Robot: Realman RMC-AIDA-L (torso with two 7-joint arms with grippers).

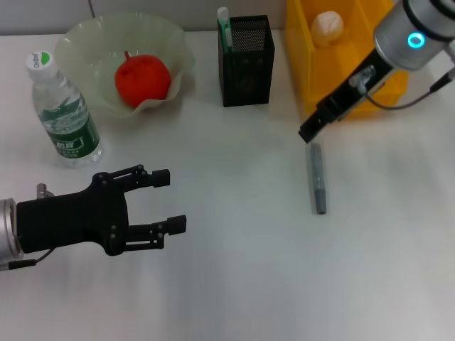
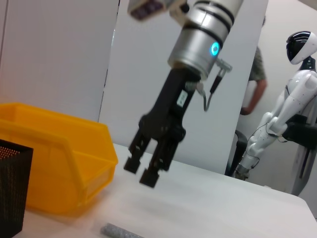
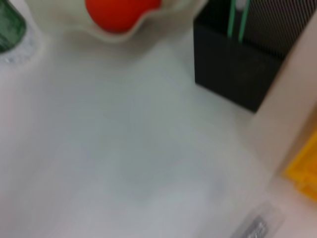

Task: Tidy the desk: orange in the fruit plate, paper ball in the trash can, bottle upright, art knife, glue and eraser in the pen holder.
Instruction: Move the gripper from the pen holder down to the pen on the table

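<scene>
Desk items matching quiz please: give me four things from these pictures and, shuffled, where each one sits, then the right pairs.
1. orange
2. paper ball
3. bottle
4. grey art knife

A. upright beside the fruit plate
B. in the trash can
C. flat on the desk under the right gripper
D. in the fruit plate

Pairs: 1-D, 2-B, 3-A, 4-C

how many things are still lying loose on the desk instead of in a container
2: the bottle stands beside the fruit plate, and the grey art knife lies flat on the table, in front of the trash can, just below the right end effector. Anything inside the pen holder may be hidden.
</scene>
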